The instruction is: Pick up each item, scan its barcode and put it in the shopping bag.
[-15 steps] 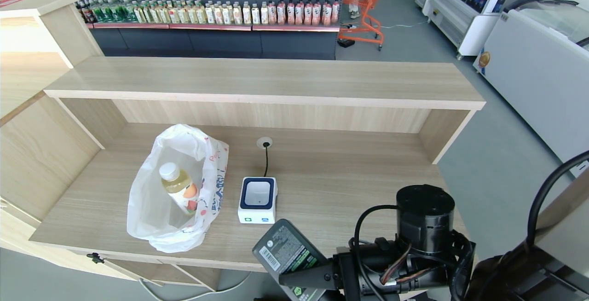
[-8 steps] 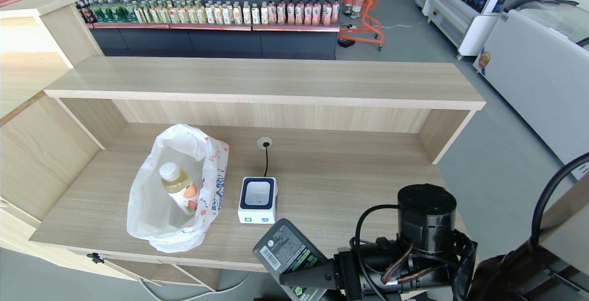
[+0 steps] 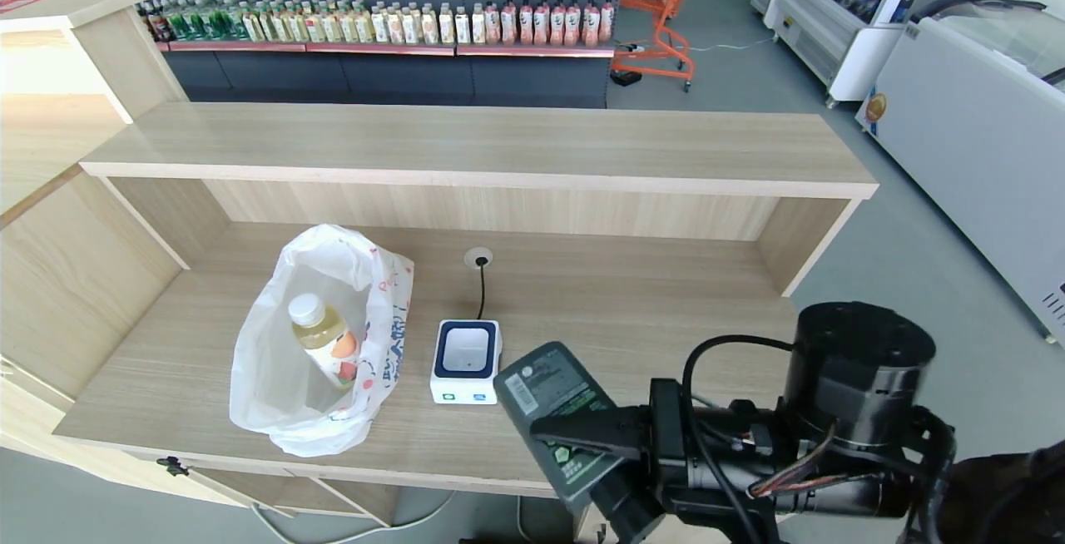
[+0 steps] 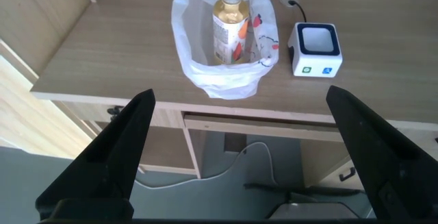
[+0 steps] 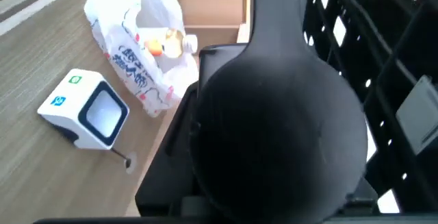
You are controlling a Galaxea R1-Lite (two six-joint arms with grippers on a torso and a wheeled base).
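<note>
My right gripper (image 3: 567, 436) is shut on a dark grey pack (image 3: 545, 386) with a white barcode label and green print. It holds the pack tilted over the counter's front edge, just right of the white scanner (image 3: 466, 361). In the right wrist view the pack (image 5: 274, 121) looms dark and close, with the scanner (image 5: 85, 111) and the bag (image 5: 133, 25) beyond it. The white shopping bag (image 3: 274, 378) stands open left of the scanner, with a yellow drink bottle (image 3: 323, 343) inside. My left gripper (image 4: 239, 95) hangs open in front of the counter, short of the bag (image 4: 198, 53) and scanner (image 4: 316, 46).
The wooden counter (image 3: 632, 319) has a raised shelf at the back and side walls at left and right. The scanner's black cable (image 3: 481, 286) runs to a hole in the counter. Store shelves, an orange cart (image 3: 661, 3) and freezers stand behind.
My right arm has risen a little and shifted slightly, still holding the pack beside the scanner. Bag, bottle and scanner have stayed put.
</note>
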